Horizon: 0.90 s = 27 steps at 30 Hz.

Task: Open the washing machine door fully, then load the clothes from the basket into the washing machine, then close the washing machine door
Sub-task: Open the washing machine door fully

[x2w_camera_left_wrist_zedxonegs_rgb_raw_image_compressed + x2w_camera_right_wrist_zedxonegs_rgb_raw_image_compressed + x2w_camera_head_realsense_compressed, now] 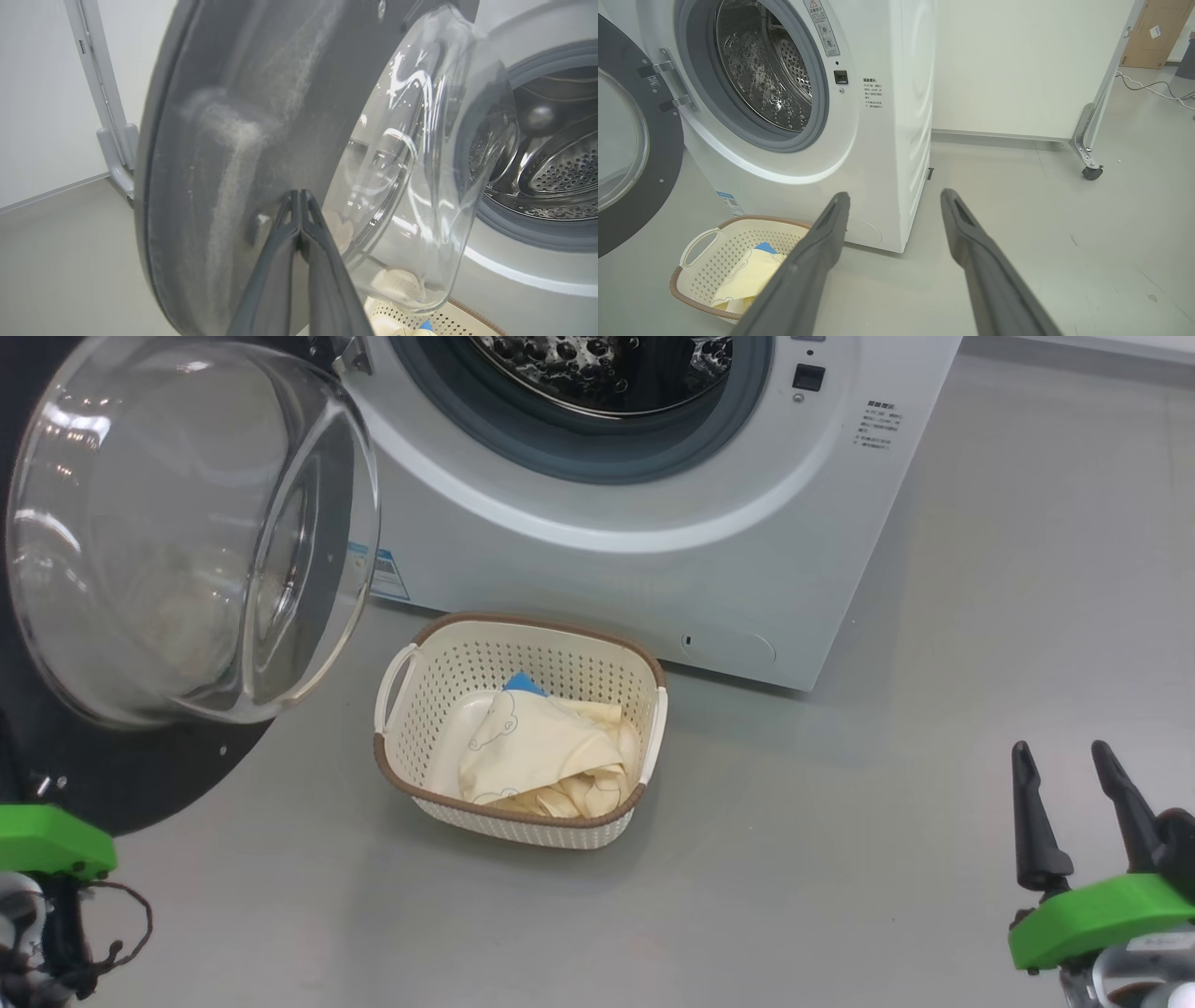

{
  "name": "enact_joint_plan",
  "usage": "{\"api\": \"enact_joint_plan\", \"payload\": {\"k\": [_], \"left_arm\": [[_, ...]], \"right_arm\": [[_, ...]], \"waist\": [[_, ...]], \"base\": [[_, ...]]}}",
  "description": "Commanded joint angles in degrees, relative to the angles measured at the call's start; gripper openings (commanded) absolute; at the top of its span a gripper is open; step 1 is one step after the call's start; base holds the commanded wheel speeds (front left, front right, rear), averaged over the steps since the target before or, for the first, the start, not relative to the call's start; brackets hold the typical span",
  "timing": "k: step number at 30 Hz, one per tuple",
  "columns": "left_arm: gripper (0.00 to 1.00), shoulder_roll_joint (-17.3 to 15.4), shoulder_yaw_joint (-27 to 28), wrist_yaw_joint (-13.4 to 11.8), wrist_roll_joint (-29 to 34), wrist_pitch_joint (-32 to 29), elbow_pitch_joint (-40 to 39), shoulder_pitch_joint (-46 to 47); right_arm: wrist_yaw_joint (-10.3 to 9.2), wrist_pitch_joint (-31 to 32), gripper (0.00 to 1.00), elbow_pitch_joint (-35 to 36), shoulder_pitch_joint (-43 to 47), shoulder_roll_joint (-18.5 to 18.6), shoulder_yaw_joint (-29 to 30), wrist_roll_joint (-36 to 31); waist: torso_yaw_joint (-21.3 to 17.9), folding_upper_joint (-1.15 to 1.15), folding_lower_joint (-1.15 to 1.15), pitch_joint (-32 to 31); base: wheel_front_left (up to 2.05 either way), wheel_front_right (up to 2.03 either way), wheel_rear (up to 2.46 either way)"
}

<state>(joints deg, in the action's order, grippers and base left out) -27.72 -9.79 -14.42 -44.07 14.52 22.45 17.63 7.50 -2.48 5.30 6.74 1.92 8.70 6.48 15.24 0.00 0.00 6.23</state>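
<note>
right claw gapes; washing machine door hangs wide open; clothes lie in the basket

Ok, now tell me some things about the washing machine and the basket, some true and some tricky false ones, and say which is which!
1. The door of the washing machine is open. True.
2. The clothes are inside the washing machine. False: the clothes lie in the basket.
3. The right gripper is open. True.
4. The left gripper is open wide. False: its fingers are pressed together.
5. The basket stands on top of the washing machine. False: it stands on the floor in front of it.
</note>
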Motion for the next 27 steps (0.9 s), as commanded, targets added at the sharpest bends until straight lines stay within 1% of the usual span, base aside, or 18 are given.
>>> {"api": "enact_joint_plan", "payload": {"k": [1, 9, 15, 20, 27], "left_arm": [[0.0, -4.18, 3.92, -13.73, -0.53, -0.02, -0.19, 3.7], [0.0, -5.18, 4.61, -12.72, -0.78, 0.05, 3.21, 5.6], [0.0, -6.0, 5.6, -11.61, -1.31, 0.14, 7.52, 7.77], [0.0, -6.52, 5.96, -10.14, -1.26, 0.25, 10.23, 9.12], [0.0, -5.67, 6.39, -7.8, -0.64, 0.41, 12.04, 10.42]], "right_arm": [[-0.01, 0.22, 1.0, 2.34, -1.11, 0.96, -1.21, -0.22], [-0.01, 0.23, 1.0, 2.34, -1.56, 0.96, -1.26, -0.03], [-0.01, -0.08, 1.0, 1.7, -1.91, 0.96, -1.6, 0.08], [-0.01, -0.01, 1.0, 1.54, -2.11, 0.96, -1.61, -0.04], [-0.01, -0.28, 1.0, 1.33, -2.46, 0.96, -1.73, 0.29]], "waist": [[-0.02, 0.0, 0.0, 0.12], [-0.22, 0.0, 0.0, 0.56], [-0.8, 0.0, 0.0, 0.59], [-1.18, 0.0, 0.0, 0.68], [-1.26, 0.0, 0.0, 0.63]], "base": [[0.0, 0.0, 0.0], [0.0, 0.0, 0.0], [0.0, 0.0, 0.0], [0.0, 0.0, 0.0], [0.0, 0.0, 0.0]]}}
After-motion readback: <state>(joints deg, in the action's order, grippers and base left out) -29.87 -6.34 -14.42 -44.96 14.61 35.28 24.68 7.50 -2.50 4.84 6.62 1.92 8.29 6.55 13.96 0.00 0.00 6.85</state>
